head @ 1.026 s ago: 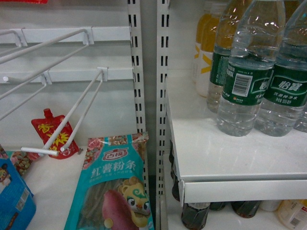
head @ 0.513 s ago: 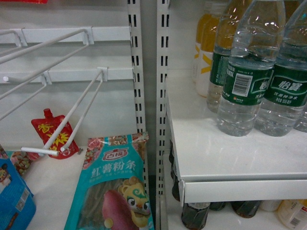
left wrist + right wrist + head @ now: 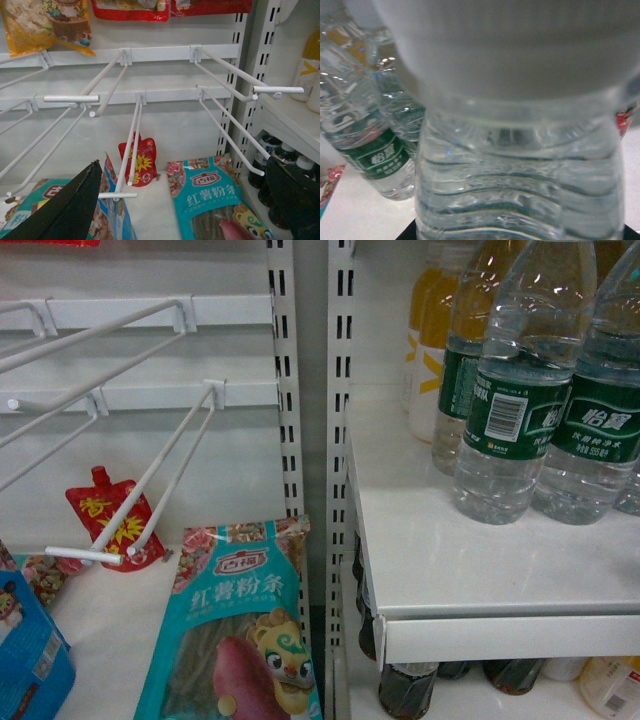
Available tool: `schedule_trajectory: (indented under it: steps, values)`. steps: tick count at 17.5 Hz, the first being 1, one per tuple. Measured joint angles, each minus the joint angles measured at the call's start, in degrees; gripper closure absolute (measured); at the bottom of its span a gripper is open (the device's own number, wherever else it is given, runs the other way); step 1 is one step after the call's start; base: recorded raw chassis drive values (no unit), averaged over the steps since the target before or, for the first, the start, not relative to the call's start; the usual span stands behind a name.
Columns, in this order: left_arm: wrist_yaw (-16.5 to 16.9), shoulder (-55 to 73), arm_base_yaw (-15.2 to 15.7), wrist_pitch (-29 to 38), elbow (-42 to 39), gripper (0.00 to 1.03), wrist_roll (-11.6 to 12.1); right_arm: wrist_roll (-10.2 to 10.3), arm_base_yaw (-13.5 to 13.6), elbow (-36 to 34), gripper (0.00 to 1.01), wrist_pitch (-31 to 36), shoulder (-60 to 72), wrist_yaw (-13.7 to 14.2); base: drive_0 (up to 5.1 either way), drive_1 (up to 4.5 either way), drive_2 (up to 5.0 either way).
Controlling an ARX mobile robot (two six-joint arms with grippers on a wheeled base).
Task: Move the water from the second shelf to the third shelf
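The left pincer (image 3: 185, 200) shows in its own wrist view as two dark fingers (image 3: 65, 210) spread wide at the lower corners with nothing between them, hanging before a white panel of wire peg hooks (image 3: 125, 150). Behind them rest a small red spouted pouch (image 3: 138, 162) and, lower, a teal packet with white Chinese lettering and a cartoon sweet potato (image 3: 212, 200); orange and red snack bags (image 3: 50, 22) hang along the top. The right pincer itself is almost out of sight in its wrist view: only dark corners show at the bottom edge, so I cannot tell how its jaws stand. Filling that view, very close, is a clear ribbed plastic water bottle (image 3: 520, 175), blurred at the top. Just beside it, to the left and further back, stands another clear ribbed water bottle with a dark green wrap label (image 3: 377, 157) on the white shelf (image 3: 350, 215). In the head view neither arm appears; the green-labelled water bottles (image 3: 520, 390) stand grouped at the back right of the white shelf board (image 3: 480, 560), with yellow drink bottles (image 3: 430, 330) behind them and dark cola bottles (image 3: 405, 690) on the shelf below.
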Motion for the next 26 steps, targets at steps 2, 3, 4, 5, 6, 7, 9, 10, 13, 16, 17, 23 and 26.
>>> schedule_trajectory:
  steps: [2, 3, 4, 5, 6, 7, 9, 10, 13, 16, 17, 23, 26]
  values:
    - [0.00, 0.00, 0.00, -0.02, 0.00, 0.05, 0.00, -0.11, -1.40, 0.94, 0.58, 3.19, 5.46, -0.46, 0.0, 0.00, 0.0]
    - [0.00, 0.00, 0.00, -0.02, 0.00, 0.05, 0.00, -0.33, -1.73, 1.46, 0.58, 3.91, 7.15, -0.59, 0.0, 0.00, 0.0]
    - [0.00, 0.00, 0.00, 0.00, 0.00, 0.05, 0.00, -0.42, -1.70, 1.99, 0.58, 5.31, 9.05, -0.98, 0.0, 0.00, 0.0]
    - [0.00, 0.00, 0.00, -0.02, 0.00, 0.05, 0.00, -0.68, -1.70, 2.64, 0.58, 6.56, 10.88, -1.05, 0.0, 0.00, 0.0]
    - [0.00, 0.00, 0.00, -0.02, 0.00, 0.05, 0.00, -0.81, -1.95, 3.39, 0.58, 7.37, 12.68, -1.27, 0.0, 0.00, 0.0]
    - [0.00, 0.00, 0.00, -0.02, 0.00, 0.05, 0.00, -1.14, -2.16, 4.02, 0.58, 8.26, 14.45, -1.40, 0.0, 0.00, 0.0]
    - [0.00, 0.00, 0.00, -0.02, 0.00, 0.05, 0.00, -1.33, -2.80, 4.72, 0.58, 8.76, 16.44, -1.55, 0.0, 0.00, 0.0]
    - [0.00, 0.00, 0.00, -0.02, 0.00, 0.05, 0.00, -1.53, -2.82, 4.85, 0.58, 9.57, 16.98, -1.53, 0.0, 0.00, 0.0]
    - [0.00, 0.00, 0.00, -0.02, 0.00, 0.05, 0.00, -1.81, -3.19, 6.75, 0.58, 11.37, 20.81, -1.57, 0.0, 0.00, 0.0]
    - [0.00, 0.00, 0.00, 0.00, 0.00, 0.05, 0.00, -2.36, -3.10, 8.31, 0.58, 12.07, 23.15, -1.51, 0.0, 0.00, 0.0]
    - [0.00, 0.00, 0.00, -0.02, 0.00, 0.05, 0.00, -2.40, -2.75, 8.57, 0.58, 12.04, 23.61, -1.44, 0.0, 0.00, 0.0]
    - [0.00, 0.00, 0.00, -0.02, 0.00, 0.05, 0.00, -2.54, -1.99, 9.18, 0.58, 12.41, 24.70, -0.52, 0.0, 0.00, 0.0]
    - [0.00, 0.00, 0.00, 0.00, 0.00, 0.05, 0.00, -2.54, -2.01, 9.18, 0.58, 12.37, 24.70, -0.63, 0.0, 0.00, 0.0]
